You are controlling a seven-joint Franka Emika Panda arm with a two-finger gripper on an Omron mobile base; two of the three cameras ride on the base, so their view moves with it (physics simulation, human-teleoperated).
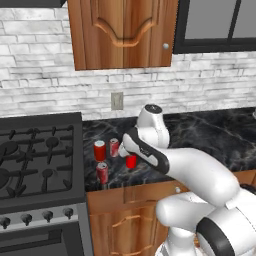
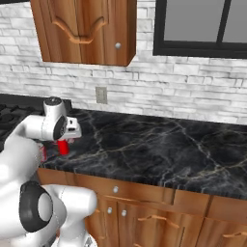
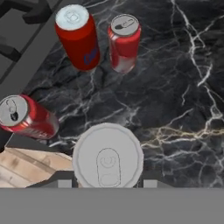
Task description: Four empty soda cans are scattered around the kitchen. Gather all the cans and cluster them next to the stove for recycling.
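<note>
Three soda cans stand on the black marble counter right of the stove (image 1: 35,155): a bright red one (image 1: 100,150), a marked one (image 1: 114,147) and a third (image 1: 102,173) near the front edge. The hand view shows the same cans: the bright one (image 3: 78,37), the marked one (image 3: 124,41) and the front one (image 3: 24,116). My gripper (image 1: 129,153) is shut on the fourth can (image 1: 131,161), just right of the group. In the hand view its silvery top (image 3: 107,157) sits between my fingertips (image 3: 64,183). The right base view shows this can (image 2: 63,147) under the hand.
The counter (image 1: 210,135) runs right along the white brick wall, with an outlet (image 1: 117,101) above it. A wooden wall cabinet (image 1: 122,32) hangs overhead and a dark-framed window (image 1: 215,25) is at the right. Drawers and doors lie below the counter edge.
</note>
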